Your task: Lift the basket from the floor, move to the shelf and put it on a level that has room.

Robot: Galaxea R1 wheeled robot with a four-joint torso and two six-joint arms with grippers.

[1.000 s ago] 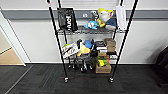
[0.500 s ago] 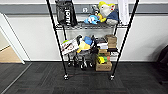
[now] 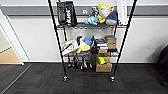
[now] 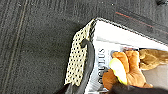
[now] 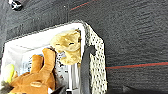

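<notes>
Shelf (image 3: 91, 26) stands square ahead of me in the head view, a tall black wire rack on small casters, parked on the dark carpet floor (image 3: 45, 82) against a pale wall. On its upper visible tier I see a black bag (image 3: 66, 13) and a cluster of soft toys (image 3: 105, 13); the tier below carries more plush toys (image 3: 85, 45), a stack of small brown boxes (image 3: 110, 42) and a larger cardboard box (image 3: 103, 67) low down. To the left a strip of tan wood flooring (image 3: 7, 56) shows through a doorway. My left wrist view looks down on the basket (image 4: 77, 60), cream and chunky-woven with a dark rim and a dark loop handle (image 4: 86, 43), with the carpet beneath it; inside I make out an orange plush toy (image 4: 127, 68) lying on a printed white sheet (image 4: 100, 65). My right wrist view shows the other end of the same basket, its woven wall and dark handle (image 5: 86, 53), with a tan plush toy (image 5: 67, 46) beside the orange one. At both wrists the fingers just show at the picture's edge, and both pincers are wide apart, not clamped on the rim. The basket rests on the carpet.
</notes>
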